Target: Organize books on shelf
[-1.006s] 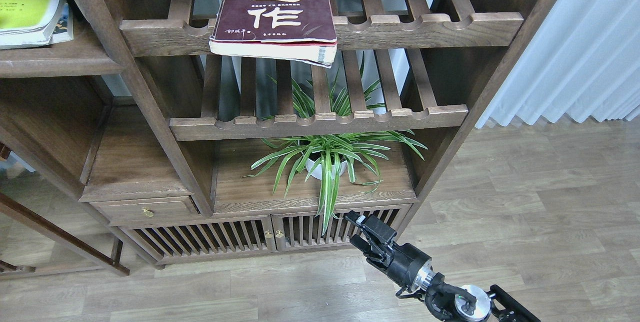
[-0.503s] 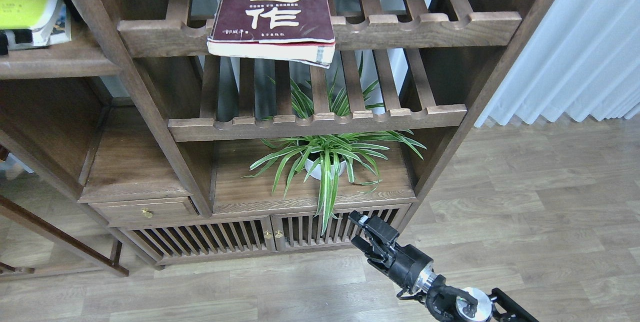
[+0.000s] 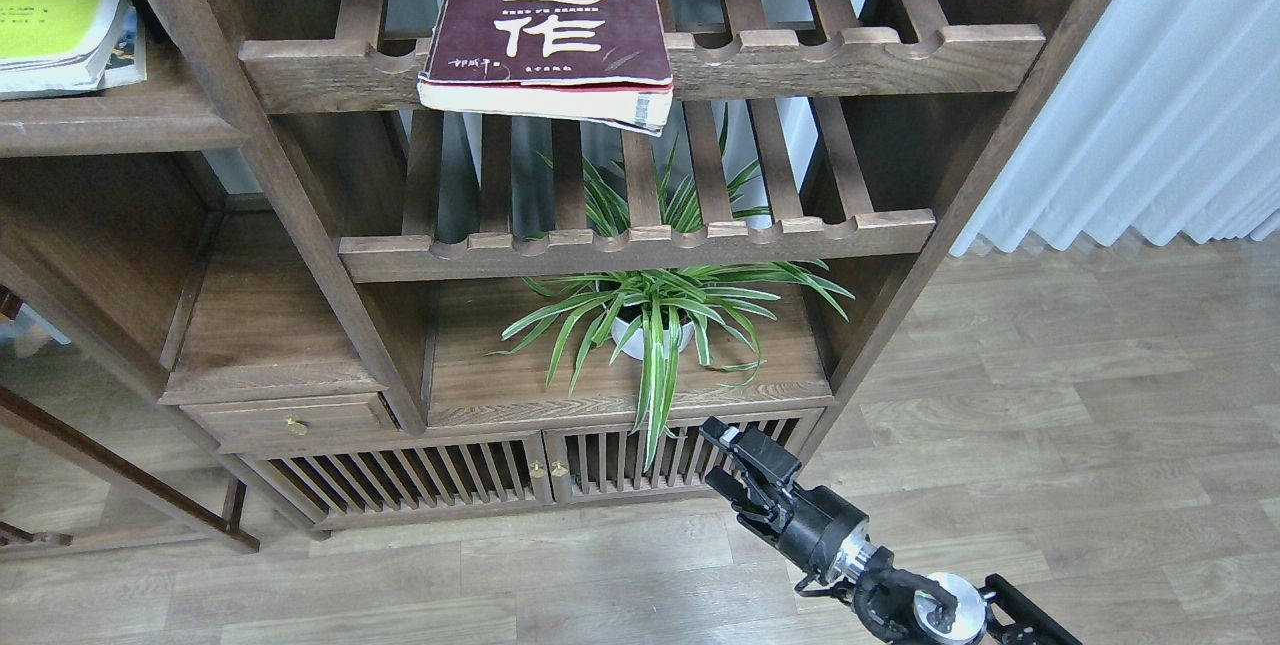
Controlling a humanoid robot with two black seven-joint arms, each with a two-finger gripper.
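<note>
Maroon book (image 3: pixel 548 20), worn glossy cover, slatted rack (image 3: pixel 800 60), right jaws wide open

Upper slatted rack (image 3: pixel 860 50): right portion bare; left portion taken by the maroon book (image 3: pixel 555 20), which overhangs the front rail. Lower rack (image 3: pixel 640 245): bare, though plant (image 3: pixel 650 315) leaves poke up between its slats. The plant fills the middle of the compartment beneath, leaving bare surface (image 3: pixel 480 375) at either side. Solid shelf (image 3: pixel 120 120), upper left: the yellow-green book (image 3: pixel 55 10) occupies it, with bare board along the front. Right hand (image 3: pixel 735 455) hangs low before the cabinet doors (image 3: pixel 480 475), over bare floor (image 3: pixel 1050 425).
</note>
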